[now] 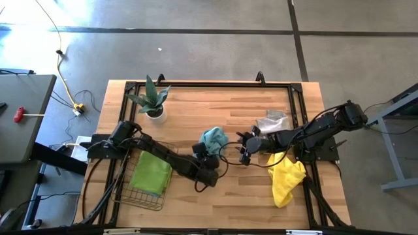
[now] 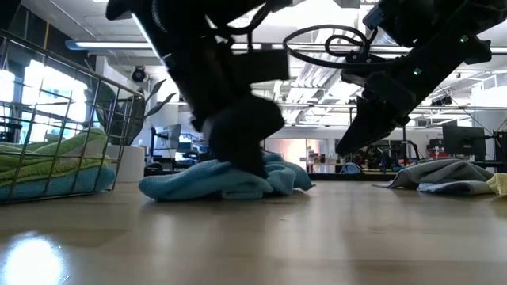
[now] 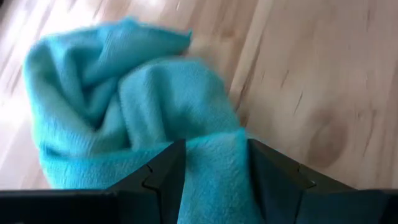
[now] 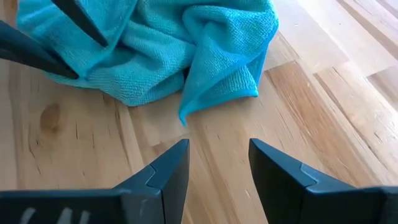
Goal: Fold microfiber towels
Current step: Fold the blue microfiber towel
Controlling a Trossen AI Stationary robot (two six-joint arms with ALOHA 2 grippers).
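Now left gripper (image 3: pixel 211 171) parted around crumpled teal towel (image 1: pixel 213 138); right gripper (image 4: pixel 217 165) empty, parted beside; yellow towel (image 1: pixel 286 177), grey towel (image 1: pixel 272 122) unfolded; green towel (image 1: pixel 151 172) basketed

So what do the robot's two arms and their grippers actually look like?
Both arms are black and jointed, with black cables looping alongside them. The left gripper and the right gripper each end in two dark, flat-faced, wedge-shaped fingers with angular, stepped edges. In the low view, small green lights dot the right arm.
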